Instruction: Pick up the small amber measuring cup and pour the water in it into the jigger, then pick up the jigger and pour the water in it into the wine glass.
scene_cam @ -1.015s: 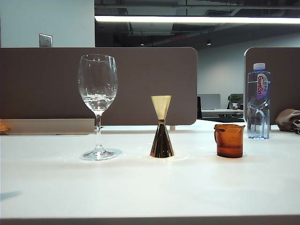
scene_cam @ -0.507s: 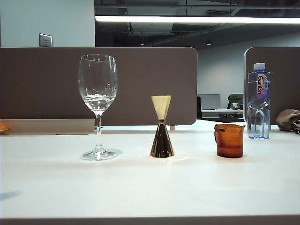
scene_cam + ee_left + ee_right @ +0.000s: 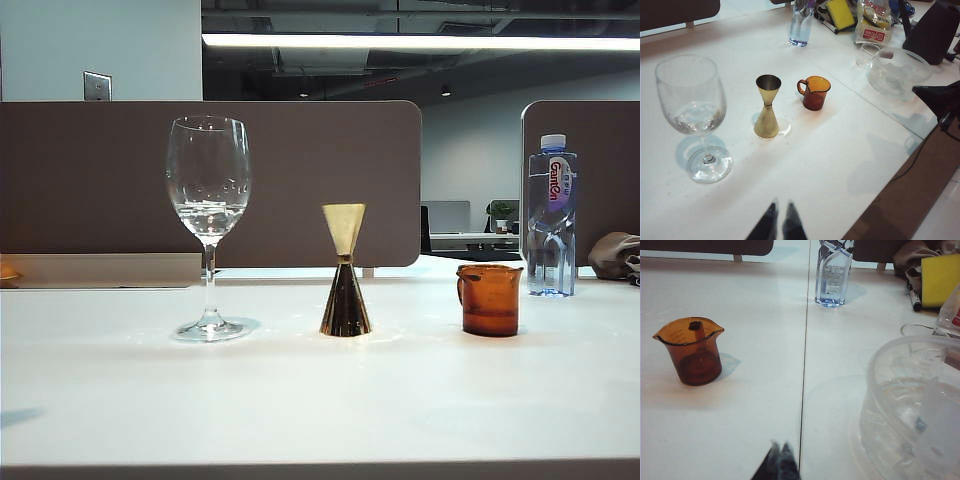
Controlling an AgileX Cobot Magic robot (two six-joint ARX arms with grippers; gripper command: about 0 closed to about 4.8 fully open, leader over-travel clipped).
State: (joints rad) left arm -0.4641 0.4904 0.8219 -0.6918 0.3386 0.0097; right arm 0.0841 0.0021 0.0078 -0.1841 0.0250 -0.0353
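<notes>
On the white table (image 3: 300, 400) the wine glass (image 3: 208, 225), the jigger (image 3: 345, 270) and the amber cup (image 3: 490, 299) stood upright in a row, apart from one another, with a little water (image 3: 208, 215) in the glass. A water bottle (image 3: 551, 215) stood behind the cup. The left tool (image 3: 779, 225) hung closed and empty above the table's near side. The right tool (image 3: 780, 460), also closed and empty, sat beside a clear bowl (image 3: 910, 405), well away from the cup.

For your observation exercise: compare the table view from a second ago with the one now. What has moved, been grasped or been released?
Nothing visibly changed. The wine glass, jigger and small amber measuring cup stand where they were, untouched. The left gripper and right gripper hold nothing, both shut above the table.
</notes>
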